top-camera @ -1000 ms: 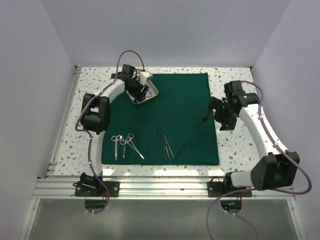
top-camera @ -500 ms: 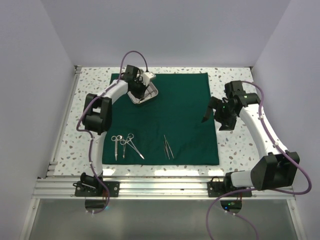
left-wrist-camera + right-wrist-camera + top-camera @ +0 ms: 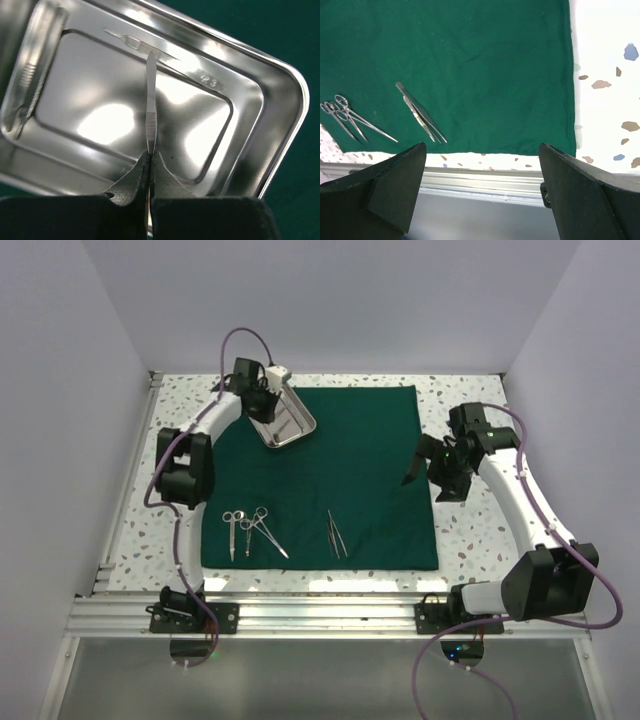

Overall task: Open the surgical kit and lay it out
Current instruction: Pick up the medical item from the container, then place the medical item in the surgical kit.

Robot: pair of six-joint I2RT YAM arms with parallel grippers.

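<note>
- Green cloth (image 3: pixel 340 470): one, opened out flat as a large square on the speckled table (image 3: pixel 470 530), with a few soft creases.
- Steel tray (image 3: pixel 288 422): one, shiny and rectangular, at the cloth's 11 o'clock corner, turned askew to the cloth's edges. Whether it lay fully flat could not be told.
- Slim steel tool (image 3: pixel 150 110): one, ribbed along its grip and seen edge-on. In the left wrist view it pointed to 12 o'clock over the tray's floor. Whether its tip touched the tray could not be told.
- Left gripper (image 3: pixel 150 159): closed tight on the near end of the slim steel tool, above the tray's 10 o'clock end in the overhead view.
- Ring-handled tools (image 3: pixel 248 532): three, close together at the cloth's 7 o'clock. Their rings faced 12 o'clock and their tips 6 o'clock. Scissors could not be told from forceps.
- Tweezers (image 3: pixel 336 533): two, lying side by side at the cloth's 6 o'clock, apart from the ring-handled tools on their 3 o'clock side.
- Right gripper (image 3: pixel 417 462): fingers spread wide and holding nothing, above the cloth's 3 o'clock edge, well apart from all the tools.
- Metal rail (image 3: pixel 320 615): one, running along the table's 6 o'clock edge, with both arm bases bolted to it.
</note>
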